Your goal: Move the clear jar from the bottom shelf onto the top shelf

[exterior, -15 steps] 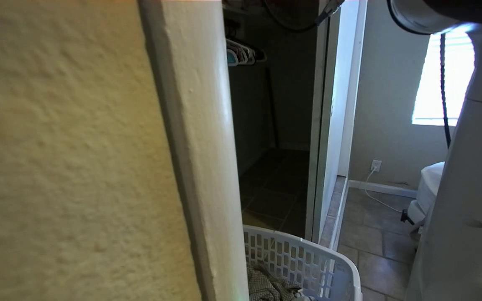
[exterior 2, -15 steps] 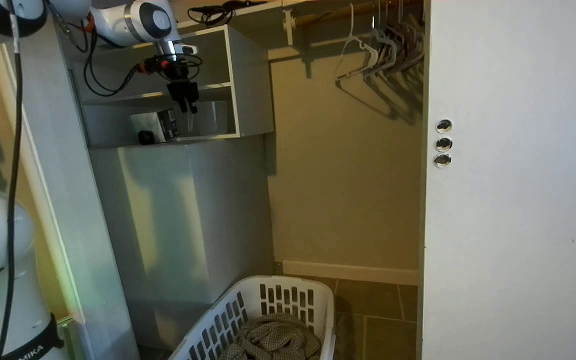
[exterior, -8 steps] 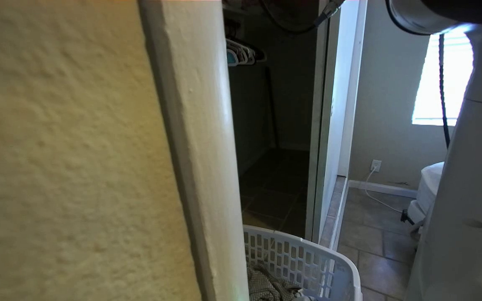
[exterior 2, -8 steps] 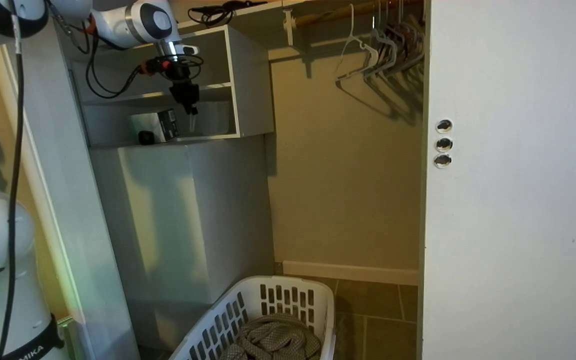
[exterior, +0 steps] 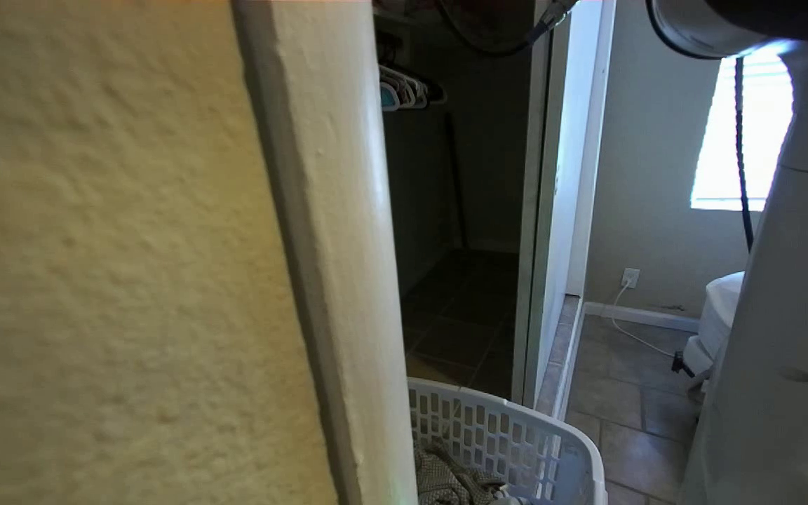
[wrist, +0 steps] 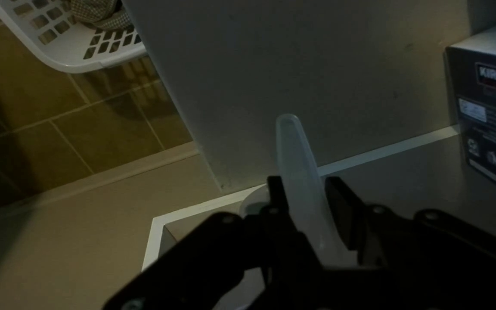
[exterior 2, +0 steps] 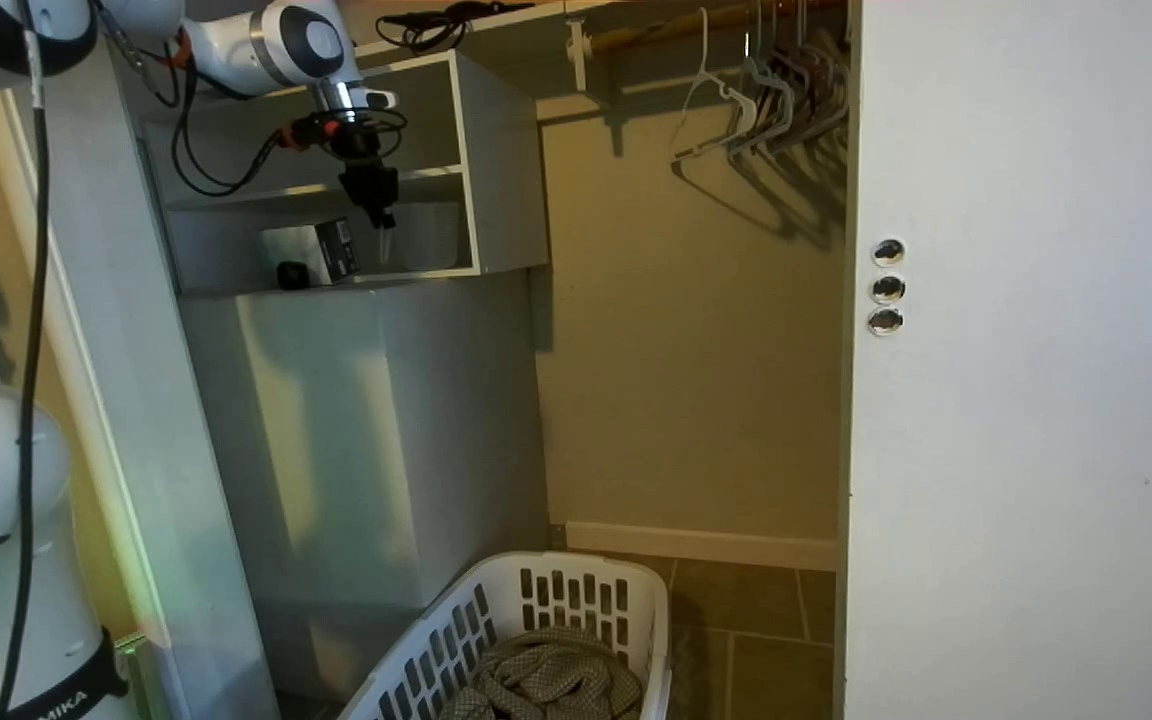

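In an exterior view, jar (exterior 2: 432, 238) sits at about 3 o'clock from the jaws, which grip its handle (wrist: 305, 193) between them.

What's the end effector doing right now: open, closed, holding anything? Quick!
End effector: closed, holding the clear plastic jar by its long, tapered, translucent handle.

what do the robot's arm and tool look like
The arm is white, with smooth rounded links and dark joint covers. A thick black cable runs along it; thinner black cables loop near the wrist, by red-orange fittings. A black band at the base shows white letters "MIKA". The tool is black, with two narrow, blocky fingers.
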`<state>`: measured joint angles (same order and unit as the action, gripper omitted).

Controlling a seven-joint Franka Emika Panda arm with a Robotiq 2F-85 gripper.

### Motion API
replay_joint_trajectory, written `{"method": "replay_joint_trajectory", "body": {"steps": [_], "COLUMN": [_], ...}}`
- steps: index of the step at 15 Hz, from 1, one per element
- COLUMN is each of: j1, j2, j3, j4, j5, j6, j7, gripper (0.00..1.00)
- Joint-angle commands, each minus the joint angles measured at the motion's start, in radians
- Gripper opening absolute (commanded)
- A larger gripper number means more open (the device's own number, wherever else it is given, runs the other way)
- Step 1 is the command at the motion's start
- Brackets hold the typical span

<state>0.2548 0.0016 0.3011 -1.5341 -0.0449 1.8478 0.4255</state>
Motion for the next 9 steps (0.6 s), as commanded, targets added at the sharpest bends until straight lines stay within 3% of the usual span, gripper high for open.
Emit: {"method": "replay_joint_trajectory", "body": {"steps": [1, 9], "j1": [0.015, 0.007], "j2": [0.001, -0.109], "j3": [-0.003, -0.005], "j4": [0.038, -0.031], "j5": [-0.017, -0.006], "j6": [-0.048, -0.158], "j7": [0.002, -0.069], "gripper": [0.07, 0.07]}}
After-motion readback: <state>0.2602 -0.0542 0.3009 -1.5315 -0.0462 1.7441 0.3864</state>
